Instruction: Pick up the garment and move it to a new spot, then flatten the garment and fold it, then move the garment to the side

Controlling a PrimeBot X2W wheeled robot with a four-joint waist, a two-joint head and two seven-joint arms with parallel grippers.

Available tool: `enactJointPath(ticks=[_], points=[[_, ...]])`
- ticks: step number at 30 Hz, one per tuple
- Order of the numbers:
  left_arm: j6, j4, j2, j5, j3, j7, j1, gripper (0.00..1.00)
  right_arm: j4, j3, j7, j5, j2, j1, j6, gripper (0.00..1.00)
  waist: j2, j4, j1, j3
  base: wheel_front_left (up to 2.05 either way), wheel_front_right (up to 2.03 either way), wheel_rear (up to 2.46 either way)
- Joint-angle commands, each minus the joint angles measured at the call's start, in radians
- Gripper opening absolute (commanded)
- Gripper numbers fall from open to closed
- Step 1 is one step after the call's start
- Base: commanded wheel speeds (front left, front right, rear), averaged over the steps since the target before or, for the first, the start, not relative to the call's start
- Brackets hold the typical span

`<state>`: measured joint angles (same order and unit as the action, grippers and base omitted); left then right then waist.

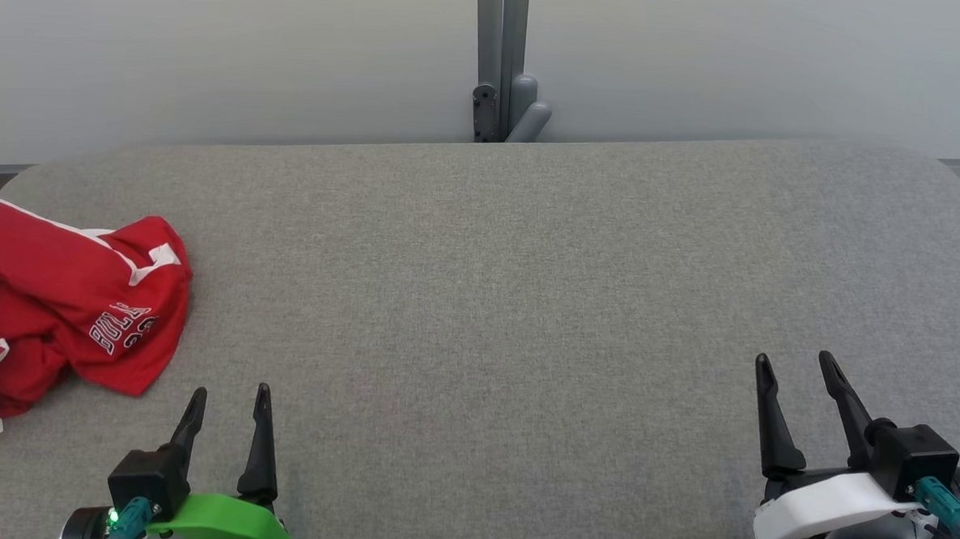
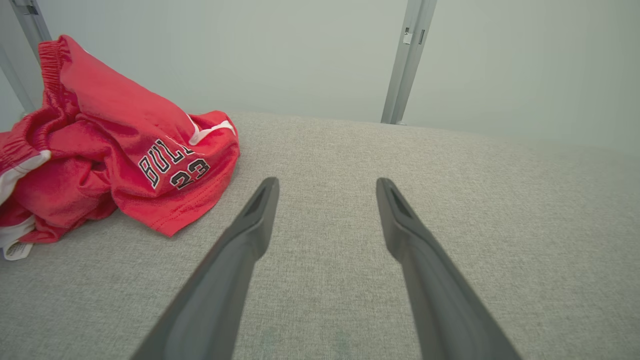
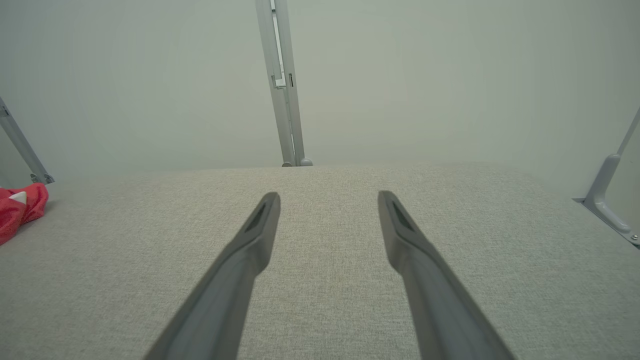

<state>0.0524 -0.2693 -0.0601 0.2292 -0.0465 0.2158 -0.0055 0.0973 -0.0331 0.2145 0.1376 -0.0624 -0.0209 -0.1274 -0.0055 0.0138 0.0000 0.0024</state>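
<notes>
Head view, start of task. I judge that nothing has been done yet. The red sports shorts (image 1: 65, 300) lie in a crumpled heap at about 9 o'clock on the grey fabric-covered table (image 1: 488, 262), partly cut off by the frame edge. They have not been lifted, flattened, folded or set aside, so every step is left.

The left gripper (image 1: 231, 390) sits at 7 o'clock with its two fingers spread apart and nothing between them. The shorts lie near it, at roughly 10 o'clock from its tips, with bare table between. The right gripper (image 1: 794, 358) sits at 4 o'clock, likewise spread and empty, and well apart from the shorts.

Materials. The shorts look like a thin, soft knit in red with white trim. Black-and-white lettering with the number 23 shows on the uppermost fold. In the left wrist view, a gathered, ribbed band at the top of the heap reads as an elastic waistband, and a small white label pokes out at the lower left. The heap is rounded, with deep soft creases and one pointed hem corner towards me. The table covering is a fine woven grey cloth, matte and flat, with rounded far corners. A grey metal post (image 1: 500, 60) stands at 12 o'clock against a plain pale wall. The gripper fingers are dark, smooth and tapered.
</notes>
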Motion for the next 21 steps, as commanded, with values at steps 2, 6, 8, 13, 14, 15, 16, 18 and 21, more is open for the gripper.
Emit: enactJointPath(ticks=[2,6,8,13,14,15,16,18,21], points=[[-0.004,0.000,-0.005,-0.037,-0.001,0.013,0.014,1.00,-0.007,-0.004,0.015,-0.036,-0.001,-0.015,-0.004,1.00,0.0046,0.001,0.0000,0.000,0.00,0.00,0.00],[0.003,-0.012,0.000,-0.048,0.004,0.021,0.017,1.00,-0.004,-0.004,0.022,-0.068,-0.002,-0.014,-0.004,1.00,0.0048,0.002,0.0000,-0.001,0.00,0.00,0.00],[0.007,-0.015,0.001,-0.056,0.005,0.024,0.013,1.00,-0.003,-0.005,0.027,-0.081,-0.002,-0.015,-0.004,1.00,0.0049,0.002,0.0000,0.000,0.00,0.00,0.00],[0.009,-0.018,0.004,-0.085,0.003,0.033,0.011,1.00,-0.004,-0.005,0.034,-0.110,-0.001,-0.019,-0.004,1.00,0.0050,0.002,0.0000,0.000,0.00,0.00,0.00],[0.010,-0.019,0.004,-0.091,0.003,0.033,0.010,1.00,-0.005,-0.005,0.035,-0.117,-0.001,-0.020,-0.004,1.00,0.0051,0.003,0.0000,0.001,0.00,0.00,0.00],[0.011,-0.020,0.005,-0.097,0.002,0.036,0.009,1.00,-0.006,-0.005,0.038,-0.124,0.000,-0.021,-0.004,1.00,0.0051,0.003,0.0000,0.001,0.00,0.00,0.00],[0.012,-0.020,0.005,-0.104,0.001,0.037,0.009,1.00,-0.007,-0.005,0.040,-0.132,0.000,-0.022,-0.004,1.00,0.0052,0.003,0.0000,0.001,0.00,0.00,0.00],[0.012,-0.021,0.006,-0.117,0.000,0.042,0.008,1.00,-0.007,-0.005,0.043,-0.143,0.000,-0.024,-0.004,1.00,0.0053,0.004,0.0000,0.001,0.00,0.00,0.00],[0.013,-0.023,0.007,-0.138,-0.001,0.046,0.010,1.00,-0.008,-0.004,0.048,-0.163,0.001,-0.028,-0.003,1.00,0.0054,0.005,0.0000,0.000,0.00,0.00,0.00]])
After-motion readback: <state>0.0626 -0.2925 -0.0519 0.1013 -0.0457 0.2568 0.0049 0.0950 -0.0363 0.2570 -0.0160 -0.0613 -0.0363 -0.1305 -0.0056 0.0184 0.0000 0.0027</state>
